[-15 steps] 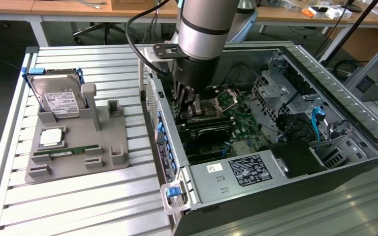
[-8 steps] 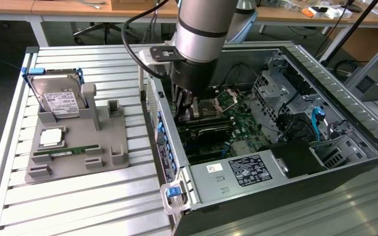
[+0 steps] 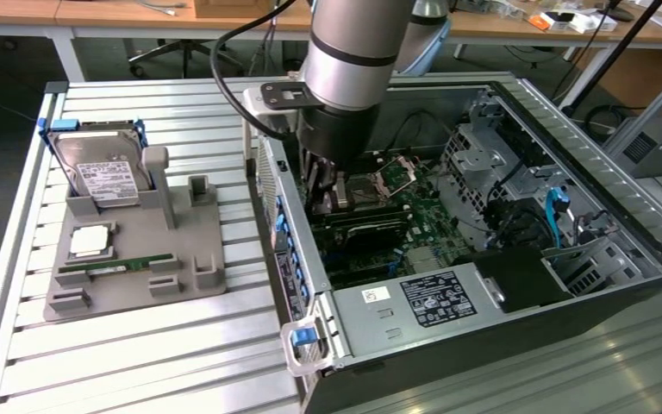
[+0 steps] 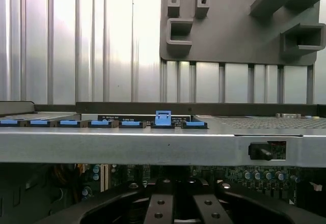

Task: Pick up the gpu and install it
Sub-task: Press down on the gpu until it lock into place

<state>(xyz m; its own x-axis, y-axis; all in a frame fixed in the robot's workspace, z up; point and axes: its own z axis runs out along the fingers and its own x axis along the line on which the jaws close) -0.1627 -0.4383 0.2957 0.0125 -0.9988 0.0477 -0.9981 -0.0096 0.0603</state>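
Found jaws (image 4: 175, 211) fully closed, low inside the open computer case (image 3: 607, 224) over the motherboard (image 3: 423, 216); cannot tell whether anything is pinched between them. Logged the gpu (image 3: 360, 226) as the dark board directly beneath the jaws, on the motherboard, contact unclear. Beyond the case wall, away from the jaws: grey holder (image 3: 135, 276) on the ribbed surface (image 3: 135, 362), carrying hard drive (image 3: 101, 172) and green memory stick (image 3: 118, 266).

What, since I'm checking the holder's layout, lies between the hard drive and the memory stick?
In the exterior view, a square silver chip, on the gray holder.
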